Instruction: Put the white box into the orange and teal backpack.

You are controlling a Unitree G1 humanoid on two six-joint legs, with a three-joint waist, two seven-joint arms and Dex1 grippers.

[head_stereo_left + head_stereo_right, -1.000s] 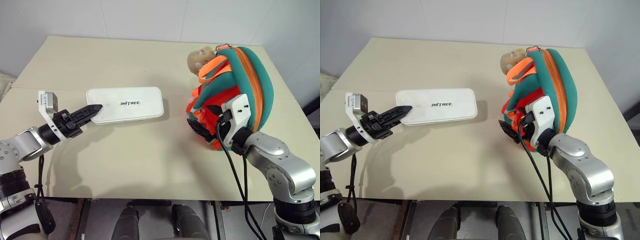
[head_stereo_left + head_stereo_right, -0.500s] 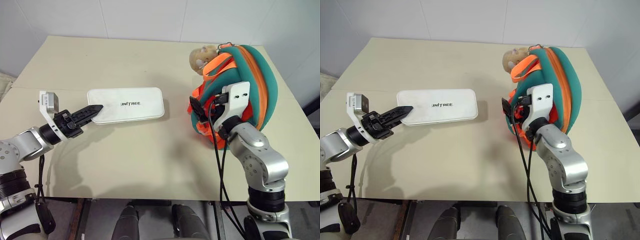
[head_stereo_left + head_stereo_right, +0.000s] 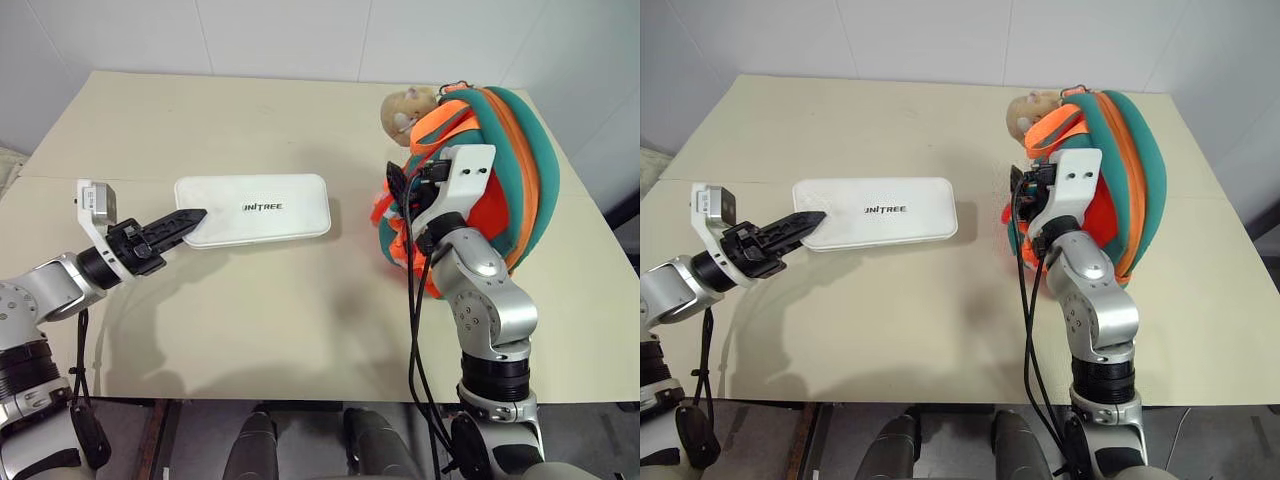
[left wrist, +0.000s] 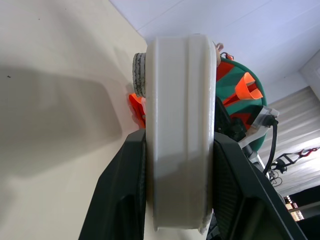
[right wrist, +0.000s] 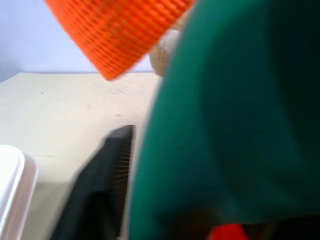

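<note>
My left fingers [image 4: 125, 200] pinch the near end of the white box [image 3: 252, 208], which is held above the table [image 3: 250, 320]. Beyond my right fingers [image 3: 398, 186], teal fabric of the backpack [image 3: 500, 160] presses close; I cannot tell whether they grip it. Next, I judge, comes closing them on it. The plush charm [image 3: 402, 108] sits beyond.

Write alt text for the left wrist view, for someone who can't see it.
Two black fingers clamp the end of the white box, which runs away over the beige table. Past its far end shows the orange and teal backpack.
</note>
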